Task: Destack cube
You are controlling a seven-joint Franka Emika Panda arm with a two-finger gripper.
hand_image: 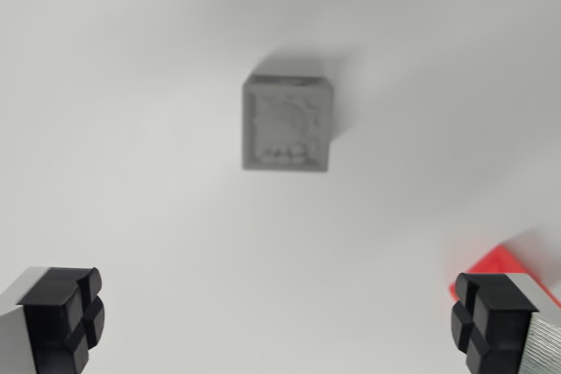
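With fingers spread wide and empty, the gripper (280, 321) hangs above the grey cube (287, 123), which looks light, rigid and best pinched across its flat opposite sides.

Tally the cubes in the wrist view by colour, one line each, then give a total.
Grey cube: 1, apart from the gripper, out on the white surface.
Red cube: 1, only partly visible behind the finger on the wrist view's right.
Total: 2
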